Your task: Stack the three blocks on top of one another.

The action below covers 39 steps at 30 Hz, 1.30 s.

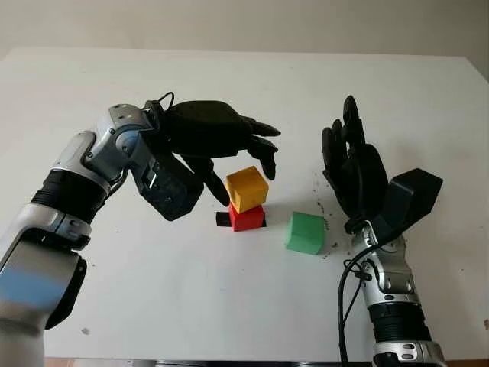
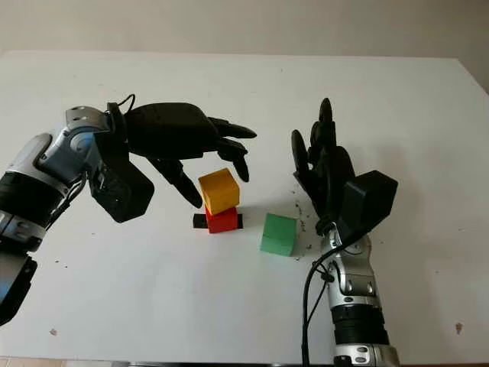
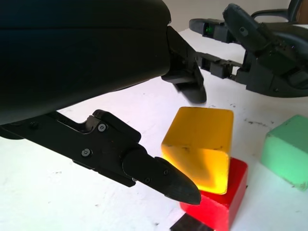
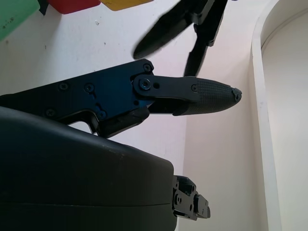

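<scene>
**Two blocks up, green one waiting**

Hovering over the half-built stack, the left hand [image 1: 229, 145] holds nothing; its fingers are apart around the yellow block [image 1: 247, 189] without touching it. That block sits skewed on the red block [image 1: 246, 218], overhanging one edge, and the red block rests on a dark patch [image 1: 223, 219] on the white table [image 1: 229, 306]. The green block [image 1: 306, 232] lies on the table just beside the stack. The right hand [image 1: 353, 164], also holding nothing, stands upright near the green block. The likely risk: a finger brushing the twisted yellow block while withdrawing, or the green block landing off-centre, could topple the stack.
</scene>
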Each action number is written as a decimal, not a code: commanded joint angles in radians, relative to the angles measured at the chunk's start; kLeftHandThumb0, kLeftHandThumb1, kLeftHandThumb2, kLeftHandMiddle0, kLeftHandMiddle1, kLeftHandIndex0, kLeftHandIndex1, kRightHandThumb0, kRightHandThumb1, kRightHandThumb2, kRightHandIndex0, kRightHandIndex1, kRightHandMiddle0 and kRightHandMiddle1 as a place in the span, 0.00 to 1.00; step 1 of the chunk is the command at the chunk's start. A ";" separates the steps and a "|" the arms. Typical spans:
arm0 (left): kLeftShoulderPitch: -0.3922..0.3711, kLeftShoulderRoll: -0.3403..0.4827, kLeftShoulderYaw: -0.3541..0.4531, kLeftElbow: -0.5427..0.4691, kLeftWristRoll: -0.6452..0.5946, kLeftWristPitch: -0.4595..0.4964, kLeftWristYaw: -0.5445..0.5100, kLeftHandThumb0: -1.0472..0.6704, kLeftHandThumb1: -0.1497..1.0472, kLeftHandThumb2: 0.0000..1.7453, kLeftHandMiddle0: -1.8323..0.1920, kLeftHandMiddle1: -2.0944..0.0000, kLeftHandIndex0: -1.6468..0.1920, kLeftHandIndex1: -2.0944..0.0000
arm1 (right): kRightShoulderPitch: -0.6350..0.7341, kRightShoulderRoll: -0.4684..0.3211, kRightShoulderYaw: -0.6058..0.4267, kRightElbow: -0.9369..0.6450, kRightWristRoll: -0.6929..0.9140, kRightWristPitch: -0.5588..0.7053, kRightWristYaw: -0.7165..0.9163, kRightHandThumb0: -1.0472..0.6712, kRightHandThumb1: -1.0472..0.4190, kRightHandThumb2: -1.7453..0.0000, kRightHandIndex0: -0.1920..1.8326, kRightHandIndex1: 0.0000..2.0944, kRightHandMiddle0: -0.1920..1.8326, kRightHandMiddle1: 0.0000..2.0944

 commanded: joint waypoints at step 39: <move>0.876 -0.201 0.607 -0.622 -0.623 0.689 0.401 0.15 1.00 0.34 1.00 1.00 1.00 1.00 | 0.075 -0.448 -0.008 -0.442 -0.194 0.237 0.231 0.11 0.09 0.97 0.08 0.04 0.13 0.05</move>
